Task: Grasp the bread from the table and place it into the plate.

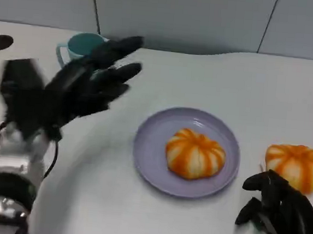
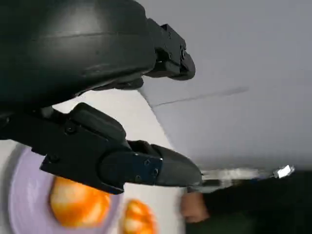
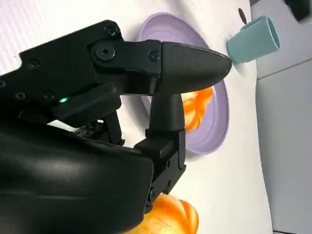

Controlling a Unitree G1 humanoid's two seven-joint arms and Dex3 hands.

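Note:
An orange-and-white striped bread (image 1: pixel 195 153) lies in the lilac plate (image 1: pixel 148 149) at the table's middle; the left wrist view shows the same bread (image 2: pixel 78 204) on the plate (image 2: pixel 19 195). A second bread (image 1: pixel 296 165) sits on the table right of the plate, also seen in the right wrist view (image 3: pixel 170 217). My left hand (image 1: pixel 71 90) hovers raised at the left, fingers spread, holding nothing. My right hand (image 1: pixel 282 213) rests low at the front right, just before the second bread, fingers apart and empty.
A teal cup (image 1: pixel 80 47) stands at the back left, partly behind my left hand, and the right wrist view shows the cup (image 3: pixel 253 40) beyond the plate (image 3: pixel 214 122). Black round marks (image 1: pixel 1 41) lie at the table's far corners. A person's hand (image 2: pixel 195 207) shows beside the table.

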